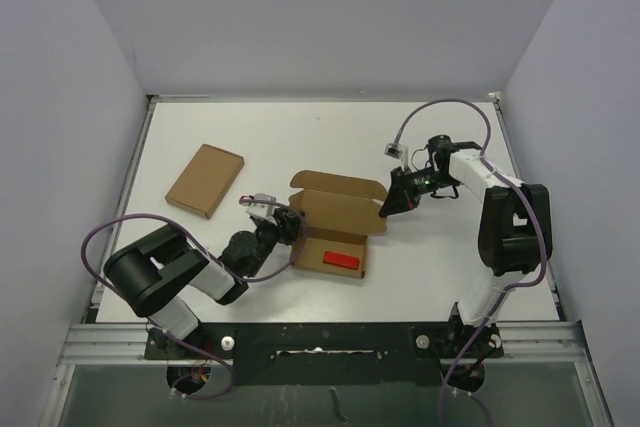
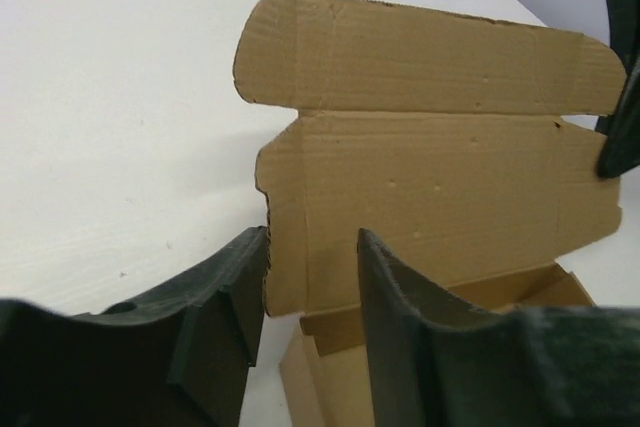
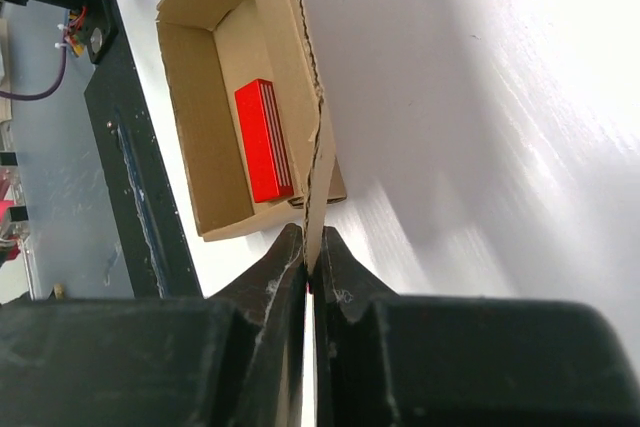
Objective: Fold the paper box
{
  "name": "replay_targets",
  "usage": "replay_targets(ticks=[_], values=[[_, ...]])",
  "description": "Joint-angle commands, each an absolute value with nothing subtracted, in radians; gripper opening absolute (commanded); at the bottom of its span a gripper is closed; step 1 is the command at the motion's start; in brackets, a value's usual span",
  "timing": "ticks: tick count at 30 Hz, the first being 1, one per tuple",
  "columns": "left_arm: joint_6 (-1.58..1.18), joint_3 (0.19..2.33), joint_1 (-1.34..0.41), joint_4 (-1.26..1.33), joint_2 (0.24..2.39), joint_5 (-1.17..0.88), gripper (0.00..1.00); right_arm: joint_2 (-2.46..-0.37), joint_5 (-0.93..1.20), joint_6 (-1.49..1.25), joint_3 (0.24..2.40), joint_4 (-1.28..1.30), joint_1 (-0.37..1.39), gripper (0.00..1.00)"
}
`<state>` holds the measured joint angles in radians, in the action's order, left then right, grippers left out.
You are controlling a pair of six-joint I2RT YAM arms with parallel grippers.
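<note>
The paper box [image 1: 335, 217] is a brown carton in mid-table with its lid standing up and its tray open. A small red block [image 1: 341, 260] lies inside the tray. My left gripper [image 1: 290, 225] is open at the box's left end. In the left wrist view [image 2: 312, 237] its jaws straddle the left side flap of the lid [image 2: 430, 187] without closing on it. My right gripper [image 1: 388, 209] is shut on the lid's right edge. In the right wrist view [image 3: 312, 237] the thin cardboard edge [image 3: 318, 147] is pinched between its fingers, with the tray [image 3: 200, 147] and red block [image 3: 265, 142] beyond.
A wider flat brown cardboard rectangle [image 1: 205, 180] lies at the left of the white table. The right gripper's dark tip [image 2: 625, 137] shows at the right edge of the left wrist view. Grey walls enclose the table on three sides.
</note>
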<state>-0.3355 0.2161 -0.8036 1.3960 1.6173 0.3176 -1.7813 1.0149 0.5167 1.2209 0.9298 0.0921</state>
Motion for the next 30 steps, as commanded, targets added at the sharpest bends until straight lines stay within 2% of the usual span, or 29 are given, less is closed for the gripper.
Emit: replay_targets(ticks=[1,4,7,9,11,14,19,25,30], values=[[-0.349,0.190,-0.801,1.449,1.495,0.231,0.48,-1.756,1.007,0.581,1.272,0.955,0.070,0.00],[-0.365,0.178,-0.773,1.273,1.337,0.177,0.67,-1.759,1.000,0.607,1.287,0.979,0.065,0.00],[-0.425,0.232,-0.665,0.855,1.065,0.054,0.80,-1.759,0.994,0.623,1.294,0.993,0.056,0.00],[-0.428,0.321,-0.578,0.465,0.906,-0.048,0.86,-1.761,0.995,0.635,1.300,1.007,0.054,0.00],[-0.418,0.389,-0.474,0.294,0.827,-0.200,0.88,-1.766,0.999,0.644,1.306,1.017,0.053,0.00],[-0.463,0.502,-0.325,0.124,0.848,-0.450,0.87,-1.773,1.002,0.652,1.313,1.025,0.054,0.00],[-0.505,0.688,-0.259,0.006,1.100,-0.706,0.74,-1.770,1.002,0.656,1.312,1.028,0.051,0.00],[-0.445,0.811,-0.257,0.017,1.273,-0.800,0.72,-1.772,1.002,0.655,1.314,1.029,0.049,0.00],[-0.362,0.892,-0.258,0.027,1.421,-0.807,0.62,-1.778,1.006,0.659,1.318,1.034,0.049,0.00]])
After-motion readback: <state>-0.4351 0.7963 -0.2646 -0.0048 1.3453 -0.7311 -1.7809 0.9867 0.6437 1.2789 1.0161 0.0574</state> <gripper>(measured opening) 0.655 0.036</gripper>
